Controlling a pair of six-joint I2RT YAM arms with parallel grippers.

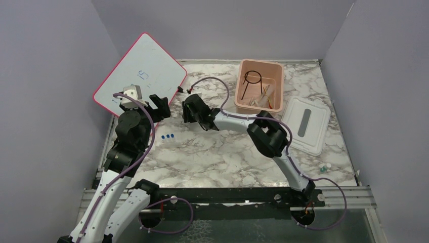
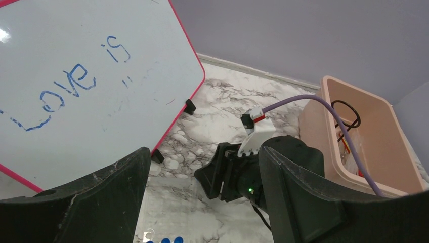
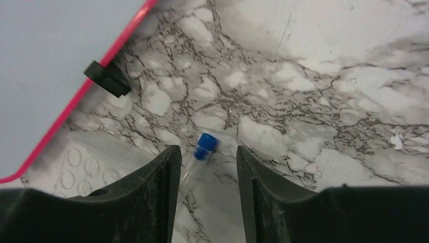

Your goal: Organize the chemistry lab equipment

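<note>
**Right claw (image 3: 208, 151).** Jaws apart, lowered over a blue-capped vial (image 3: 205, 143). The vial lies on its side on the marble table (image 3: 329, 101), cap pointing away from me and clear body running back between my fingers (image 3: 162, 182). Neither pad appears to touch it, though the clear body blurs into the marble and I cannot be sure. Just beside the finger nearer the whiteboard (image 3: 50, 61) lies a clear dimpled tray (image 3: 83, 162). Beyond that stands one black foot (image 3: 107, 78) of the board.

**Left claw (image 2: 203, 154).** Jaws wide apart, empty, raised near the whiteboard and close to my right wrist.

**Surroundings.** Three small blue-capped vials (image 1: 167, 136) lie on the table between my arms. The pink tub (image 1: 239, 86), already holding the ring stand (image 1: 251, 77), stands well apart on the far side of the right arm.

**Hazards, as I judge them.**
- A round vial on slick marble may roll or squirt forward if the pads close off-centre.
- The finger on the tray side may snag the tray's edge.
- The two arms, this near each other, may knock together on the carry toward the tub.
</note>
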